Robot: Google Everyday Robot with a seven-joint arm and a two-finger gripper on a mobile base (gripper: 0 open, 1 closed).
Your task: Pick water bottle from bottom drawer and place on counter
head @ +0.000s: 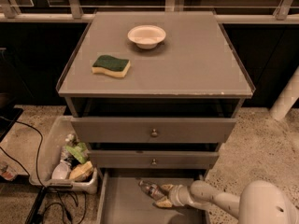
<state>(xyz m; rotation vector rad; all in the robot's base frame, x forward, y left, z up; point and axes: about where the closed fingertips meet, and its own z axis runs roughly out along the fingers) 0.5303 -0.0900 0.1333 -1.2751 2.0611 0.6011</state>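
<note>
The water bottle point(150, 189) lies on its side on the floor of the bottom drawer point(126, 208), near the drawer's back, just under the drawer fronts. My gripper point(164, 195) reaches into the drawer from the right, low over the floor. Its two pale fingertips point(163, 203) are spread apart at the bottle's right end, one behind it and one in front. The gripper is open and holds nothing. The counter point(196, 64) is the broad grey cabinet top above.
A green-and-yellow sponge point(111, 66) and a white bowl point(146, 35) sit on the counter. Two shut drawer fronts with knobs point(153, 133) overhang the open drawer. A bin of clutter point(70, 162) and cables point(28, 143) lie on the floor to the left.
</note>
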